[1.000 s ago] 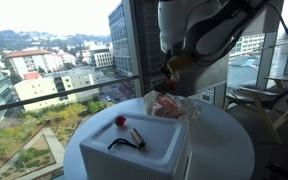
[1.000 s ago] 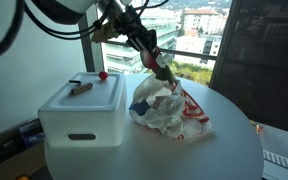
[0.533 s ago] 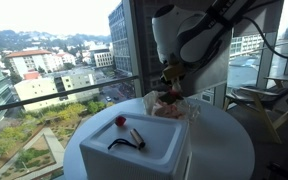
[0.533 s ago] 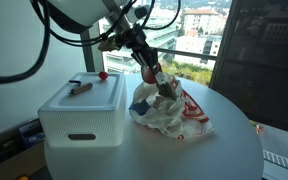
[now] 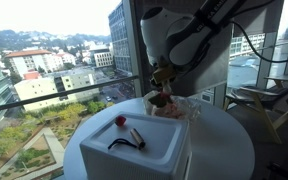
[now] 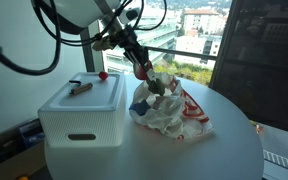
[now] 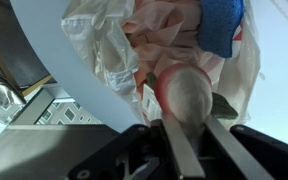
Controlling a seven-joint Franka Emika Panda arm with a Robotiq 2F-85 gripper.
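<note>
We are pinching a pinkish rounded object [image 7: 186,88] between the fingers of our hand [image 7: 189,112], holding it right over the crumpled plastic bag [image 6: 172,110] on the round white worktop [image 6: 199,155]. Beside the bag, a white box [image 6: 79,112] is carrying a red ball [image 5: 120,121].

The white arm [image 5: 179,35] is reaching down from the top. Its claw [image 5: 162,92] is pinching closed on a small pinkish object [image 5: 163,99] right over a crumpled plastic bag [image 5: 174,109]. The bag is lying toward the far edge of the round white desk [image 5: 229,140], by the window. A white box [image 5: 159,150] is sitting at the desk's near edge, carrying a red ball [image 5: 120,121], a dark curved tool [image 5: 125,142] and a small cylindrical piece [image 5: 136,133] on its lid.
</note>
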